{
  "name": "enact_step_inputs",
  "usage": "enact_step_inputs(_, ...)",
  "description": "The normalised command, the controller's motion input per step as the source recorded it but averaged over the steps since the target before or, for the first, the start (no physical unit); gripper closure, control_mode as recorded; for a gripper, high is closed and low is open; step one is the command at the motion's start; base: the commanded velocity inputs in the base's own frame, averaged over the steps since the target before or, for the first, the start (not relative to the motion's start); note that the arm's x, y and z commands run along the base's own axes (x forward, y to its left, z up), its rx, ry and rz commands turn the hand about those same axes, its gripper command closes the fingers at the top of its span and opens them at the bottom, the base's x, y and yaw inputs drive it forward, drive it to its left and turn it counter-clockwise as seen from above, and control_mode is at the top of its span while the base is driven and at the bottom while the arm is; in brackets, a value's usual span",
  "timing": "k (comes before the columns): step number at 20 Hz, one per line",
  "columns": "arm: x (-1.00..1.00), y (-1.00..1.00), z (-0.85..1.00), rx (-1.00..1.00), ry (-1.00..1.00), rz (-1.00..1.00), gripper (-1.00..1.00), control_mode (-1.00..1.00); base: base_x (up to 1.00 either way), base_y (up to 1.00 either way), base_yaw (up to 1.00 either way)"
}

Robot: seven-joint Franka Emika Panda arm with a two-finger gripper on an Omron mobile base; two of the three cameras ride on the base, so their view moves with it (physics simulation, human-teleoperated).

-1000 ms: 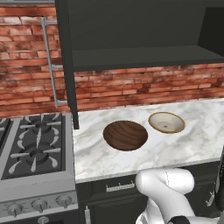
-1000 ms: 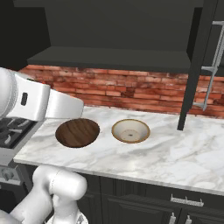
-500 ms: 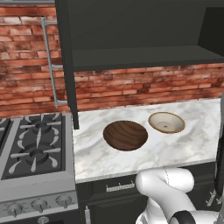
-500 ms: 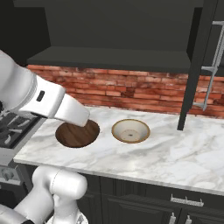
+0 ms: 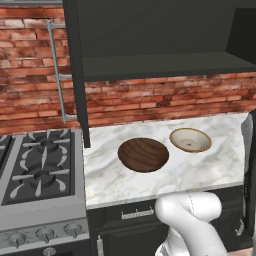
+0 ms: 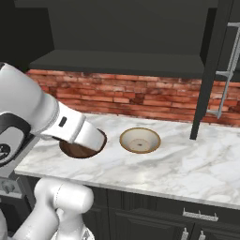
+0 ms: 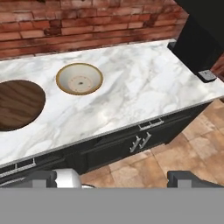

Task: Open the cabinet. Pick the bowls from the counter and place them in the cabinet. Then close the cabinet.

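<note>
Swinging arm: across the last second the white arm (image 6: 51, 122) has come in from the left of the right base view and now reaches further over the table, its forearm covering part of the brown bowl there.
Cabinet (image 5: 150, 35): both doors stand open, the shelf inside bare and dark; nothing about it has shifted, so the opening step looks done.
Cabinet door (image 6: 211, 70): hangs edge-on with its silver bar handle (image 6: 225, 70) beside it, same as before.
Table (image 5: 210, 165): marble slab carrying both bowls, neither moved.
Brown bowl (image 5: 143, 154): sits on the table near the stove (image 5: 37, 165), just beside the cream one but apart from it.
Cream bowl (image 7: 79, 78): upright on the table, closer to the brick wall.
Tool (image 7: 113, 179): jaws spread wide, holding nothing, looking down at the table edge from well short of the bowls.
Meaning: judging by this, the reach for a first bowl is only beginning; both bowls are yet to be lifted, and closing comes last.
</note>
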Motion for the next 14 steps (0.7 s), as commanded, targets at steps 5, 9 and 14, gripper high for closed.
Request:
enact_step_inputs(5,0.34,0.00,-0.36,0.00,0.00,0.00,-1.00,-1.00,0.00,0.00,0.00)
enact_step_inputs(9,0.38,-0.01,-0.17,0.01,0.00,0.00,-1.00,-1.00,0.00,0.00,0.00)
enact_step_inputs(14,0.37,-0.06,-0.19,0.05,0.01,0.00,-1.00,-1.00,0.00,0.00,0.00)
